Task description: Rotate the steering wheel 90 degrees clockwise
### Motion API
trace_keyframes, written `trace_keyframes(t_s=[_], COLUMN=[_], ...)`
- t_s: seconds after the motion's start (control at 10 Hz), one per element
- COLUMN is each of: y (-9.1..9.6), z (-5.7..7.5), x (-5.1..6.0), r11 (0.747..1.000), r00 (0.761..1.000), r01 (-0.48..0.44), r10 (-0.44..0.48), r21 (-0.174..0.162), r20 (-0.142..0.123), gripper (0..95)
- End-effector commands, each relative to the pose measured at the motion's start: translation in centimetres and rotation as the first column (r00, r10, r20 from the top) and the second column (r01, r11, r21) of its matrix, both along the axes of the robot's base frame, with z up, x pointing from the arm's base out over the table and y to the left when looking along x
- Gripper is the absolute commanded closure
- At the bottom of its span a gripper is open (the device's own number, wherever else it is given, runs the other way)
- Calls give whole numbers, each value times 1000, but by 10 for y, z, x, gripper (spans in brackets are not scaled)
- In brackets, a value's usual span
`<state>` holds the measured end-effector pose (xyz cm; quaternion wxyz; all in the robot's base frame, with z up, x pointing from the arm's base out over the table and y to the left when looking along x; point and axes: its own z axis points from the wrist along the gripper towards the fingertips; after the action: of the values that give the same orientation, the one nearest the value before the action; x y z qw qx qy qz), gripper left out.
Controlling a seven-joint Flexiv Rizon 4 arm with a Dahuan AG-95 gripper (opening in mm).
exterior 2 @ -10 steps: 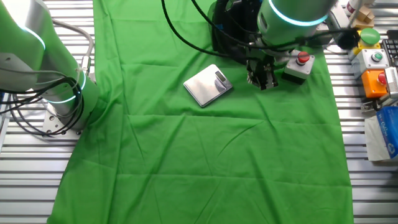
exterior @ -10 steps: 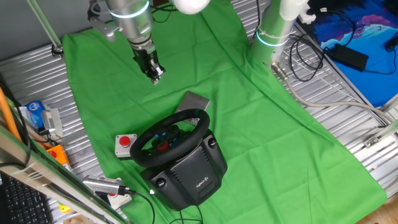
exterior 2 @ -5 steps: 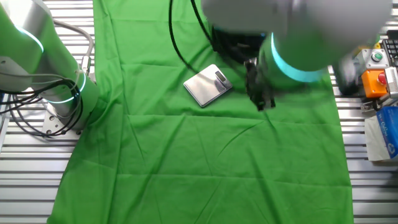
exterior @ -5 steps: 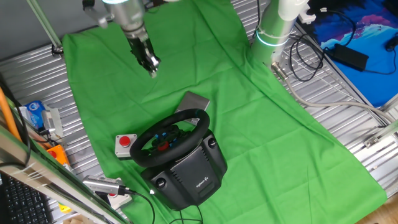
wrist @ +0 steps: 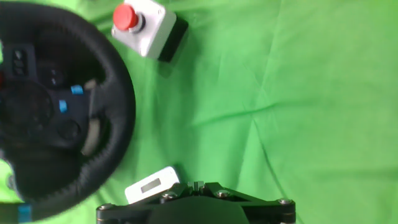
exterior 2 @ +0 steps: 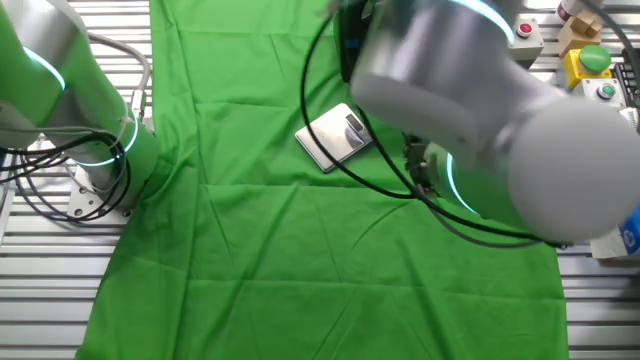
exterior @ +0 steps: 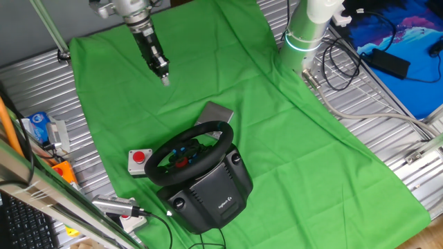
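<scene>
The steering wheel (exterior: 192,148) is a black rim with red and blue hub buttons on a bulky black base (exterior: 211,190), at the front of the green cloth. My gripper (exterior: 165,78) hangs well behind and left of it, above bare cloth, shut and empty. In the hand view the wheel rim (wrist: 118,106) fills the left side, and my shut gripper (wrist: 196,185) shows at the bottom edge. In the other fixed view my arm (exterior 2: 470,110) hides the wheel.
A small grey box with a red button (exterior: 140,160) sits left of the wheel. A flat silver device (exterior: 218,111) lies just behind it. A second arm's base (exterior: 304,34) stands at the back right. Cables and boxes (exterior: 41,131) lie off the cloth.
My gripper has dropped slightly and moved back and left, away from the wheel. My arm has swung across the other fixed view. The wheel has not turned.
</scene>
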<state>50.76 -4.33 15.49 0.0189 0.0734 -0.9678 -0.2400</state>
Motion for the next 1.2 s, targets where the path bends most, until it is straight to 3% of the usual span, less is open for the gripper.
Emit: trace_keyframes(t_s=[0.1, 0.7, 1.2], y=[13, 39, 52], z=[-4, -10, -13], x=[5, 7, 8], r11=[1000, 999, 998], r00=[1000, 999, 998], r01=[20, 41, 51], r10=[-20, -41, -51], r21=[13, 14, 19], r20=[-7, -35, -38], gripper=[950, 950, 950])
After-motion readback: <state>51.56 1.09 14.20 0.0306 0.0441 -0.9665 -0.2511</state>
